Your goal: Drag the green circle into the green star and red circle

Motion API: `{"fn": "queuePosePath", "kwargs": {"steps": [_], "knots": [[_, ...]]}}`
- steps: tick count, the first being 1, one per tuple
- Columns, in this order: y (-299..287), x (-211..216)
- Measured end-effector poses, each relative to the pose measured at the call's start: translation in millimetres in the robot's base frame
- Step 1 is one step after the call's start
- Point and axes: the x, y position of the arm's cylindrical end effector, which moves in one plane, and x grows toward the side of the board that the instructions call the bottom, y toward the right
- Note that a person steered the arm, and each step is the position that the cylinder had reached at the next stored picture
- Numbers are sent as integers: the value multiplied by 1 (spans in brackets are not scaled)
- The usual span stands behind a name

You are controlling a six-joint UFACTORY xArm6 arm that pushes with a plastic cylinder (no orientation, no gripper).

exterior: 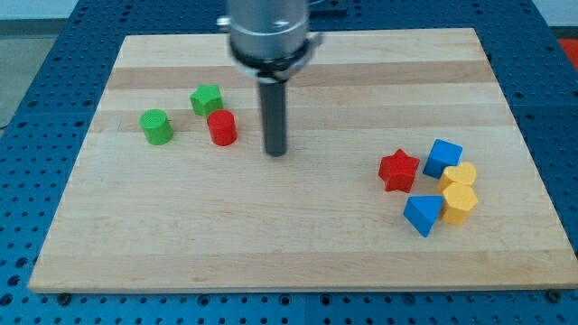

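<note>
Three small blocks sit at the view's upper left of the pale wooden board (298, 235): green circle block (156, 126), green star block (206, 99), red circle block (221, 127). Star and red circle touch; green circle lies apart, to their left. No jaws on this rig, only a dark rod holding nothing. My tip (275, 153) moves over bare wood right of the red circle, near but clear of it. At the view's right cluster: red star (398, 171), blue cube (442, 158), blue triangular block (423, 214), two yellow blocks (459, 195).
</note>
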Motion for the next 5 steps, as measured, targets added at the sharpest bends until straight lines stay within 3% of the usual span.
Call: {"fn": "queuePosePath", "kwargs": {"steps": [1, 2, 3, 5], "knots": [[-84, 13], [-173, -28], [-173, -78], [-139, -44]]}}
